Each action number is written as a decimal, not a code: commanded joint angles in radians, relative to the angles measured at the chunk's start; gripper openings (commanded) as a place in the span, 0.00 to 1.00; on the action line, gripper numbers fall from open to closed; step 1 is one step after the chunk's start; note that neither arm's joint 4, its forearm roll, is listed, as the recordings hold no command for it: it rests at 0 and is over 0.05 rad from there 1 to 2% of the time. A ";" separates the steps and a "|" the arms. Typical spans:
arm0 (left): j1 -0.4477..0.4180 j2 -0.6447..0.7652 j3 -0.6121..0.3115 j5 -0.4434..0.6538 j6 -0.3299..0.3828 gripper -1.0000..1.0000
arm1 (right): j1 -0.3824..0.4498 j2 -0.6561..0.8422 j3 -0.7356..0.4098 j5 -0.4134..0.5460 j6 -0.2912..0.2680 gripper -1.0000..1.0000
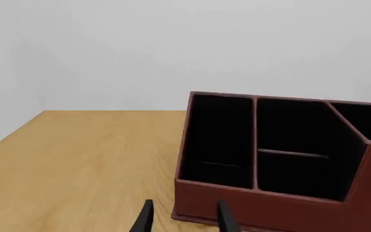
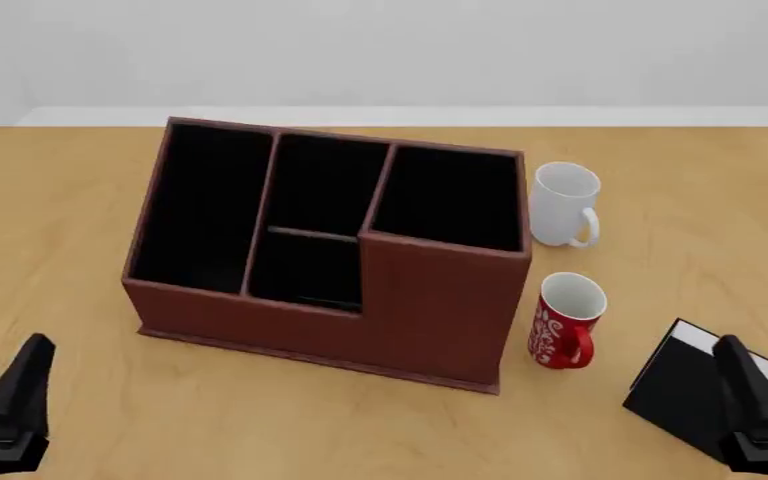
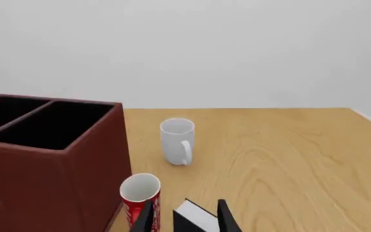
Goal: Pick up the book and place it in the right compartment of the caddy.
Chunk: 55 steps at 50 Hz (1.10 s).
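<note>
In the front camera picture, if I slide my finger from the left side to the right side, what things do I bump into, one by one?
left gripper → caddy → red mug → book. The white mug sits straight behind the red one, and the right gripper overlaps the book, so I leave both out.

Book (image 2: pixel 678 392) stands right of two mugs (image 2: pixel 567 320), beside the caddy (image 2: pixel 427 300)

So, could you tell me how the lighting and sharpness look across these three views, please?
Front view: even, soft light, no glare; the caddy casts only a faint shadow on the table, and its black interior swallows detail. Left wrist view: the same flat light, edges slightly soft. Right wrist view: the white mug and red mug are evenly lit, without highlights; nothing looks blurred or distorted.
</note>
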 commanded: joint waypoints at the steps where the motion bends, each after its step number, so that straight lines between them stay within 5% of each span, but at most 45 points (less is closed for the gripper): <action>1: 0.000 0.005 -0.003 -0.001 0.000 1.00 | 0.008 0.002 -0.005 -0.009 -0.006 1.00; 10: 0.000 0.005 -0.003 -0.001 0.000 1.00 | 0.052 0.054 -0.049 0.005 -0.029 1.00; 28: 0.000 0.005 -0.003 -0.001 0.000 1.00 | 0.069 0.388 -0.197 -0.006 -0.230 1.00; 33: 0.000 0.005 -0.003 -0.001 0.000 1.00 | 0.063 0.458 -0.234 0.037 -0.312 1.00; 55: 0.000 0.005 -0.003 -0.001 0.000 1.00 | 0.079 0.618 -0.440 0.278 -0.499 1.00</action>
